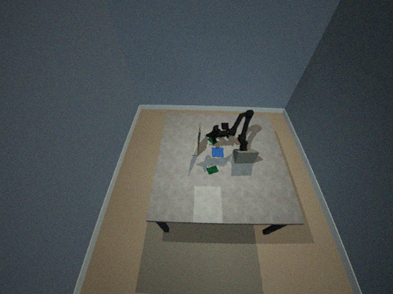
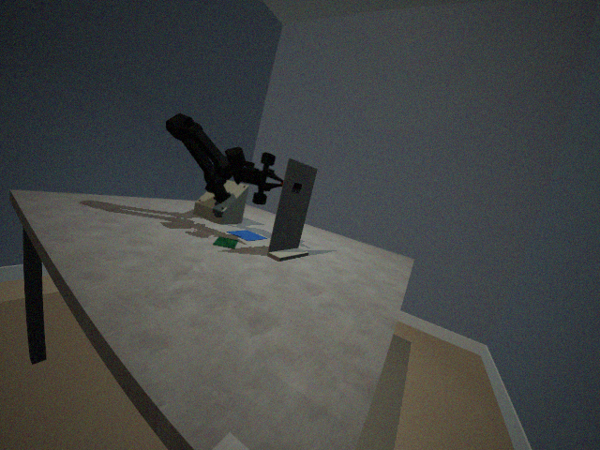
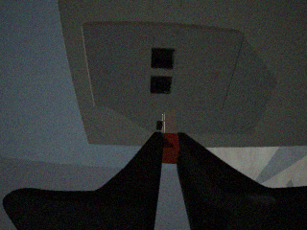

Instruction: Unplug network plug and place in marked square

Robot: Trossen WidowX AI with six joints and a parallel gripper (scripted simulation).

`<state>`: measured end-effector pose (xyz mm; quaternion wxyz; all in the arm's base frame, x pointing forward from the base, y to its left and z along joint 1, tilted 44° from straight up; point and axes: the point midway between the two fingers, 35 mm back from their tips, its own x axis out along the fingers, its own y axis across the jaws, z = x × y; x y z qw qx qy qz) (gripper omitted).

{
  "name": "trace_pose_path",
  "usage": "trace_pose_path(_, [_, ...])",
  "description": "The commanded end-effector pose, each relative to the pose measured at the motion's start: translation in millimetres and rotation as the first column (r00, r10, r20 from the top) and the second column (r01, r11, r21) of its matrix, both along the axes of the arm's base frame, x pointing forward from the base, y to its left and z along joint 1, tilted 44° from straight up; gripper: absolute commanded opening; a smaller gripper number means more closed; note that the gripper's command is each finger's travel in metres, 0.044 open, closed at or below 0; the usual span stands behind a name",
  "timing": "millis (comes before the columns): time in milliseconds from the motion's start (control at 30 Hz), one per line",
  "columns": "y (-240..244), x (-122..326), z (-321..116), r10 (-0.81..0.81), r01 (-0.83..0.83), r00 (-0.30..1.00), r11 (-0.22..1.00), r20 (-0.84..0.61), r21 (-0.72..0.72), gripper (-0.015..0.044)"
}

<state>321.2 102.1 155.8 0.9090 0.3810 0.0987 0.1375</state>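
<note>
My gripper [image 1: 207, 135] [image 2: 282, 183] [image 3: 168, 140] is shut on the red network plug [image 3: 170, 152], whose front end and thin pale tab [image 3: 163, 120] point toward the panel. The upright grey panel [image 1: 198, 139] [image 2: 289, 217] [image 3: 120, 62] stands just ahead of the fingertips. Its two dark square openings, an upper opening [image 3: 162, 57] and a lower opening [image 3: 160, 84], show empty above the plug in the wrist view. The plug appears to be out of the socket, held in the air. The blue square [image 1: 217, 152] [image 2: 247, 235] lies flat on the table behind the panel's foot, on the arm's side.
One green patch [image 1: 212, 169] lies nearer the white rectangle [image 1: 207, 203]; another green patch [image 1: 211, 141] lies below the gripper. One green patch [image 2: 225, 242] also shows in the exterior view. The arm's pale base block [image 1: 245, 155] [image 2: 234, 208] stands across from the panel.
</note>
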Motion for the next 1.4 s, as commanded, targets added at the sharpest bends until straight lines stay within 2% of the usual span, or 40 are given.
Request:
trace_pose_path(0, [-0.9,-2.6,-0.7,-0.003,0.003,1.0,1.0,-0.001,0.0,0.0])
trace_pose_path(1000, [-2.4,-16.1,-2.5,-0.003,0.003,1.0,1.0,-0.002,0.0,0.0])
trace_pose_path(1367, [13.4,-22.9,13.5,-0.001,0.001,1.0,1.0,-0.003,0.0,0.0])
